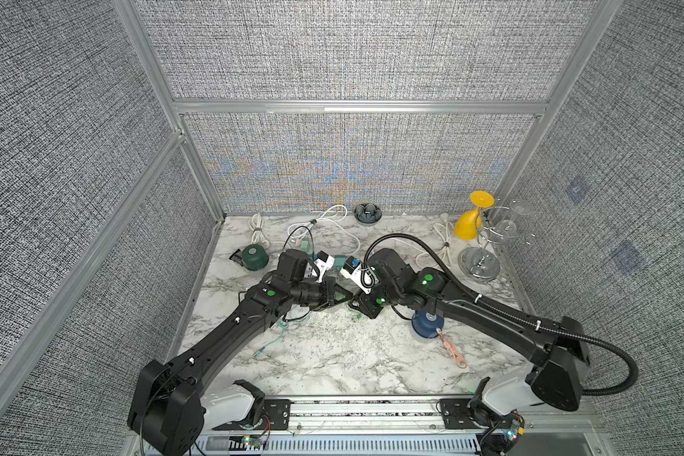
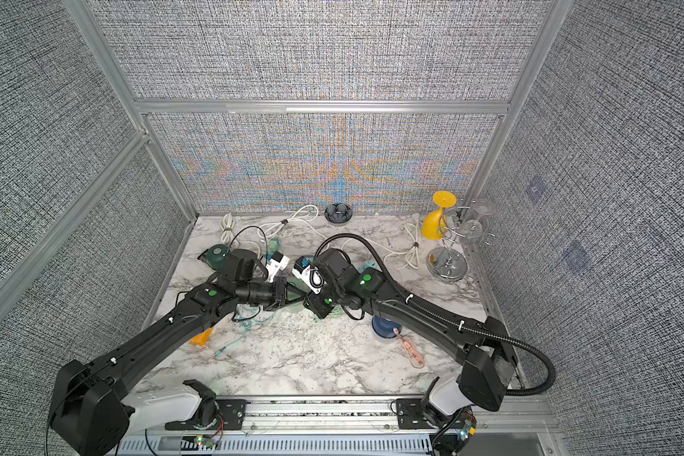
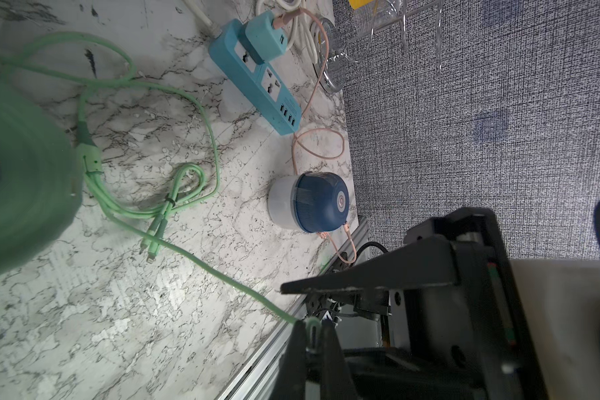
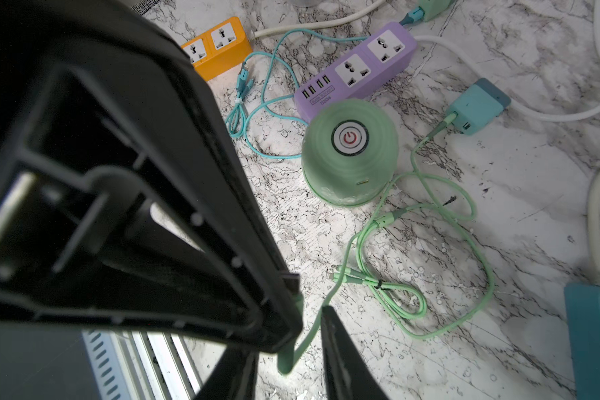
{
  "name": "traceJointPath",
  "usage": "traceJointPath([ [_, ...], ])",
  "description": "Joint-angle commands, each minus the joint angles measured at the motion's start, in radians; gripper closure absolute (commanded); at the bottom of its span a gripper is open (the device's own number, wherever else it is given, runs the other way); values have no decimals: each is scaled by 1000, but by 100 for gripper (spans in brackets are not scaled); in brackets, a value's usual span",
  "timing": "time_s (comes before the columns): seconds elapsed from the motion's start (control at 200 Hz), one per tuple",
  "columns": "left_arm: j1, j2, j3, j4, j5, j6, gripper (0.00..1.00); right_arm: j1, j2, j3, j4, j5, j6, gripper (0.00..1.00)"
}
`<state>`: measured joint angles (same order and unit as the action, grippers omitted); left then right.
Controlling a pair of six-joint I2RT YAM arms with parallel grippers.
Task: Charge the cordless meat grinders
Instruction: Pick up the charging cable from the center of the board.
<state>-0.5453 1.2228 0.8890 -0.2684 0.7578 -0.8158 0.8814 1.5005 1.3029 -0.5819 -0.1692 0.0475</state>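
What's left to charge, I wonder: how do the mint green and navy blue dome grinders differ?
The mint green dome grinder has an empty port, its green cable held in the left tool; a pink cable reaches the navy blue dome grinder. Mint is pale, navy dark. Both stand upright, button on top.

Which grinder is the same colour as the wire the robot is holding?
The mint green grinder, matching the mint green cable pinched in the left gripper. The dark green grinder and navy blue grinder don't.
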Motion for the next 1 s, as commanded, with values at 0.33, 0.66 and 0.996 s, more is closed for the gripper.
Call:
traceJointPath([
  [0.33,6,12,5,-7,21,12,100,0,-5,11,-6,35,-12,81],
  [0.66,7,12,4,-1,25,6,94,1,4,19,-3,29,-15,100],
  [0.996,40,-71,5,-107,-122,78,25,-14,1,-21,-26,51,-15,100],
])
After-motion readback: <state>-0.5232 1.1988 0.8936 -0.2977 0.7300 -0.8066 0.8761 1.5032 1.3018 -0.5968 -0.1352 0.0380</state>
